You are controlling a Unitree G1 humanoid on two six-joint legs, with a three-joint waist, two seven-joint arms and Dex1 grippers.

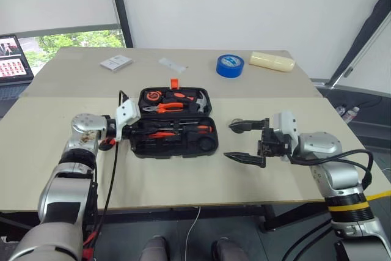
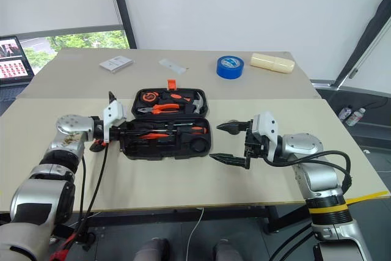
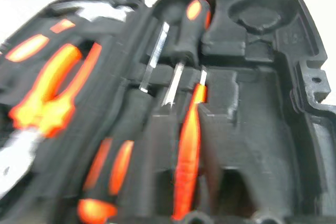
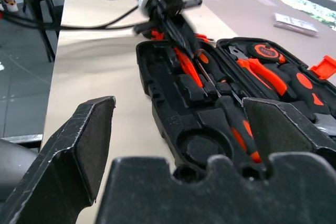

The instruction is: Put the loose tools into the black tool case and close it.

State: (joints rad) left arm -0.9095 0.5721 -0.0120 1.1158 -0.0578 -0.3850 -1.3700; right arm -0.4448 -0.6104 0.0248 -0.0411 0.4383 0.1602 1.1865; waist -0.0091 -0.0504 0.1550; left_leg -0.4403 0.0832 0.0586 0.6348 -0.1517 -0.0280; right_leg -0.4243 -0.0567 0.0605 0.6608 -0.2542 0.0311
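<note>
1. Head views: case (image 1: 175,121) lies open mid-desk (image 1: 55,157), lid flat behind. Left gripper (image 2: 122,131) at its left end, fingers slightly apart over the tray, likely seating a tool. Right gripper (image 1: 245,142) waits beside the right end, fingers spread.
2. Left wrist: slim screwdriver (image 3: 189,150) and both handled screwdrivers (image 3: 189,27) sit in recesses.
3. Right wrist: round recess (image 4: 202,148) empty.
</note>
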